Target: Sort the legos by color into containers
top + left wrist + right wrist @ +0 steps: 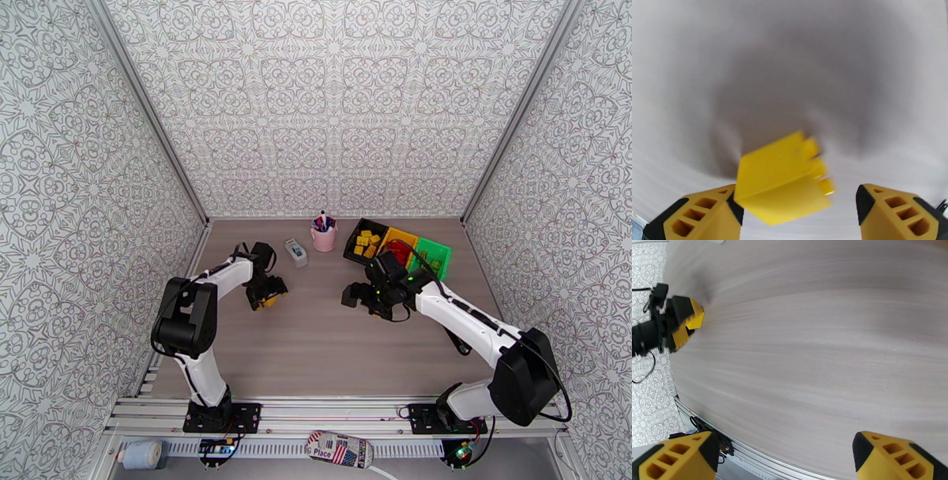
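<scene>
Yellow lego [782, 177] between parted fingers of left claw [798, 199], touching one, clear of other. Right claw [785, 447] wide open, holding nothing.

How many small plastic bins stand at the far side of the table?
3, in a row: the black rectangular plastic bin at left, the yellow bin in the middle, the green bin at right. No more seem hidden.

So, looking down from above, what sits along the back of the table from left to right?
A small white box → pink cup with pens → black bin → yellow bin → green bin.
</scene>
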Available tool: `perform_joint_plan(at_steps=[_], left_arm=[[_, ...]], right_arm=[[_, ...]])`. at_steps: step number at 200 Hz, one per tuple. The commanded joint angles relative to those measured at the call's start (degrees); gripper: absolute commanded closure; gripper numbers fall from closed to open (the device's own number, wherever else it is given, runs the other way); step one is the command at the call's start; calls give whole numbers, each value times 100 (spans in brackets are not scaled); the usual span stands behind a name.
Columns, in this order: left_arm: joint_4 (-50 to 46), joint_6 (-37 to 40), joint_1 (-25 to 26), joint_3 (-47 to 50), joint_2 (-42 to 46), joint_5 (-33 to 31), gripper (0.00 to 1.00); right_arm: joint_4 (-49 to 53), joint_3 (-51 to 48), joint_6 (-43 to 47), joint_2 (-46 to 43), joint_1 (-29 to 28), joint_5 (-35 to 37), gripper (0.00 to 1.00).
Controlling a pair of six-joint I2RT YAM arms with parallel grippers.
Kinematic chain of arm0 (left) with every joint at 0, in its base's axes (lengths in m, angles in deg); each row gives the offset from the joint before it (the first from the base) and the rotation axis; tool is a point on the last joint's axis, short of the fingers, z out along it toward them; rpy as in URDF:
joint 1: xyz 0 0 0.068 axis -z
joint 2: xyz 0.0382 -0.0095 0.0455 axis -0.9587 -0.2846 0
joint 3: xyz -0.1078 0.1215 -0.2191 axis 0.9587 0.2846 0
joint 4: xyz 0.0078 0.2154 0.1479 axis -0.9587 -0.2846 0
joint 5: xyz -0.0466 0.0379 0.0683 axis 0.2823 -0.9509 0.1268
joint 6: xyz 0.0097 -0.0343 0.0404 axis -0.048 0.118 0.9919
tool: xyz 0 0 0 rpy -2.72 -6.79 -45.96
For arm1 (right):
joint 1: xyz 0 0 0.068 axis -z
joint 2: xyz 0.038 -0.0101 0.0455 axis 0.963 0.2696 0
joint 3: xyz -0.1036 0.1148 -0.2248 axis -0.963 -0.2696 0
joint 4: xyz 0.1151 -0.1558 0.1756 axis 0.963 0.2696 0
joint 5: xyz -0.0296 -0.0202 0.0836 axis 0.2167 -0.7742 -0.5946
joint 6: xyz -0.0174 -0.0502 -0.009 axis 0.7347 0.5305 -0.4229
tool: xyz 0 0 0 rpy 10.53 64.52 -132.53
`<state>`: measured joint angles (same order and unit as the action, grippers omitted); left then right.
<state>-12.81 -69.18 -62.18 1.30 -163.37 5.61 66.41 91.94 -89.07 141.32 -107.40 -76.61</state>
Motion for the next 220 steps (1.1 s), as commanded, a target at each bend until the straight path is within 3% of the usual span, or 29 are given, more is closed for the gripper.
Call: perform_joint_plan(at_steps=[1,97,135,171,220], left_arm=[[-131,73,-81,-316,-300,4,27],[-590,532,260,-514,-293,-86,59],[-185,466,777,-921,-118,573,64],[1168,-452,1219,-1233,-310,1633,64],[2213,-1604,1777,-2553,-1278,2050,63]], right_arm=[[-103,34,-77,130,-28,145,6],[-49,66,-46,110,131,361,6],[282,-86,-38,-258,684,681,7],[573,-123,114,-622,1160,783,7],[669,-355,105,-860,1562,765,7]])
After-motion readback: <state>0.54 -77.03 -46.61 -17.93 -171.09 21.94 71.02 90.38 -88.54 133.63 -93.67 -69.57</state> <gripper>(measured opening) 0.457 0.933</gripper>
